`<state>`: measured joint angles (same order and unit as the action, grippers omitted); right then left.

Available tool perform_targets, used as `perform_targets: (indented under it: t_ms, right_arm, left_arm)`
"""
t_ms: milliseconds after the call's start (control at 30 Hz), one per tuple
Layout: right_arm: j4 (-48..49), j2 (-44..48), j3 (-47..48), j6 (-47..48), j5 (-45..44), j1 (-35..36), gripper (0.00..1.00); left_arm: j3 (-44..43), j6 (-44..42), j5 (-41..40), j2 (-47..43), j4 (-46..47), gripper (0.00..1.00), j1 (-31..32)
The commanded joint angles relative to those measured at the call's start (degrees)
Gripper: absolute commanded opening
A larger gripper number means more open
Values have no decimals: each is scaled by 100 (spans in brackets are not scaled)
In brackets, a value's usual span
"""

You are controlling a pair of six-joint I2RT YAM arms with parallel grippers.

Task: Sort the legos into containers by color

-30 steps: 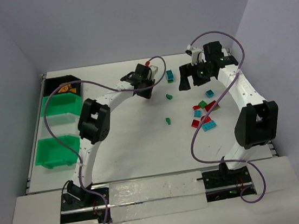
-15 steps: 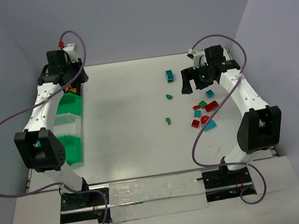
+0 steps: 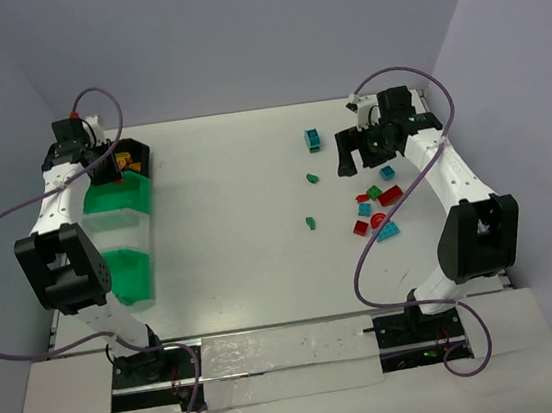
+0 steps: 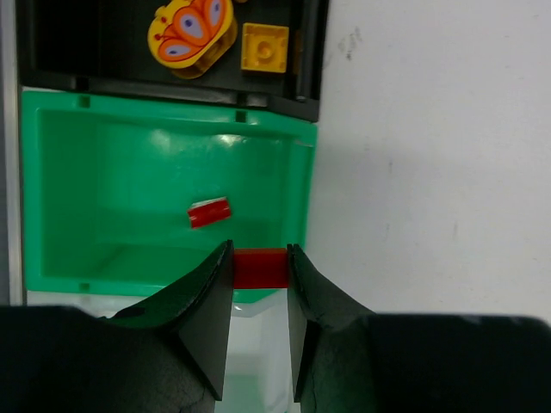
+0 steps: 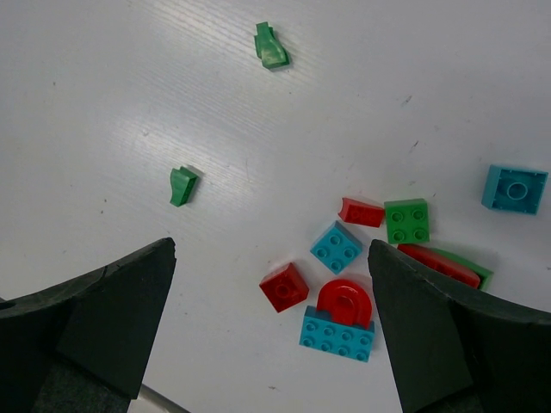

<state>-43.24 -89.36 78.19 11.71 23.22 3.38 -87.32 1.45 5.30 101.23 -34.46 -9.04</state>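
I am holding the left end effector [image 4: 259, 258] pinched on a red brick [image 4: 260, 268], hovering right over the near rim of the green bin [image 4: 103, 163]. Another red piece [image 4: 209, 212] is lying on the bin floor just ahead of the fingertips, so the colour is matching. I am judging the brick too close to that rim, so I am planning to ease forward and low before releasing. The right end effector [image 5: 271, 258] is hanging spread wide, with the unsorted legos [image 5: 344, 301] lying beneath it on the bench [image 5: 129, 86].
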Motion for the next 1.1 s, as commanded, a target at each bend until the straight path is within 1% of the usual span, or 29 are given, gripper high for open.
perform_targets:
  t_ms: [0,133,200,233,300,333,433,467,500,567,600,700,800,867,933,1033,1067]
  right_arm:
    - [111,188,-50,92,-134,-48,100]
    - [62,182,-41,125,-164,-48,100]
    - [44,186,-53,143,-215,-39,100]
    - [41,191,-64,153,-253,-42,100]
    - [35,199,-92,181,-388,-48,100]
    - [35,200,-94,183,-397,-41,100]
    - [35,254,-157,194,-633,-45,100]
    - [29,268,-177,192,-661,-54,100]
    - [27,290,-211,197,-770,-56,100]
    - [28,338,-292,241,-959,-69,100]
    - [18,358,-322,270,-1023,-74,100]
    - [-64,402,-401,554,-1223,-147,98]
    - [-304,437,-286,1022,-1292,-263,94]
    - [-599,373,-93,1478,-1311,-294,90]
    - [-817,287,67,1869,-1378,-294,87]
    - [-1344,17,426,2746,-1438,-291,81]
    - [-1591,-112,583,3202,-1401,-302,80]
  left_arm:
    - [12,-223,-256,202,162,8,-117]
    - [4,-312,-331,382,211,9,-211]
    - [25,-342,-380,436,241,15,-276]
    - [39,-350,-386,447,258,20,-300]
    - [65,-372,-398,459,282,37,-334]
    - [66,-374,-398,459,282,38,-335]
    - [50,-398,-403,417,275,57,-350]
    - [48,-413,-392,396,273,62,-346]
    - [48,-428,-369,344,268,67,-349]
    - [52,-455,-338,280,255,72,-344]
    - [53,-470,-328,251,255,74,-344]
    - [22,-543,-223,145,226,75,-344]
    - [37,-718,404,-90,174,76,-338]
    - [64,-809,801,-219,150,76,-276]
    - [46,-892,1019,-267,58,76,-181]
    - [51,-1015,1303,-323,-81,76,67]
    - [57,-1054,1408,-327,-113,76,172]
